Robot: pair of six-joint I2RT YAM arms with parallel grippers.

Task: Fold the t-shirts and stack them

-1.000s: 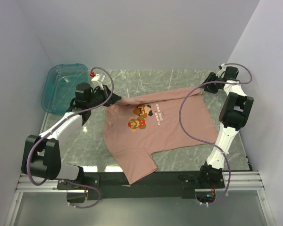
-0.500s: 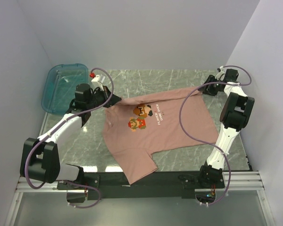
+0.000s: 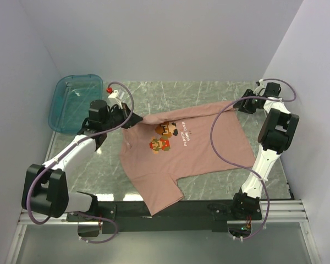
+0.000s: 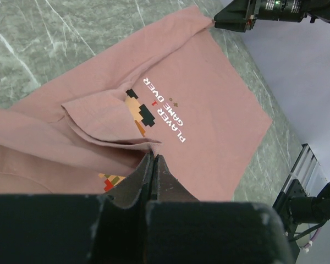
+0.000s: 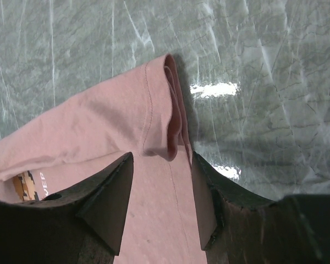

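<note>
One dusty-pink t-shirt (image 3: 192,151) lies spread on the marble table, print facing up, its near sleeve hanging over the front edge. My left gripper (image 3: 133,117) is shut on a fold of the shirt at its left edge; in the left wrist view the jaws (image 4: 153,157) pinch pink cloth beside the pixel print. My right gripper (image 3: 237,105) is at the shirt's far right corner. In the right wrist view it (image 5: 162,158) is open, its fingers (image 5: 107,198) straddling the folded hem corner of the shirt (image 5: 99,132), which lies flat on the table.
A teal translucent tray (image 3: 71,102) stands at the far left corner, just behind my left arm. Purple walls close in the table on the left, back and right. Bare marble (image 3: 154,91) shows behind the shirt, and a black rail runs along the front edge.
My right gripper has barely moved at the shirt's corner. My left gripper has shifted a little toward the front, still holding the cloth.
</note>
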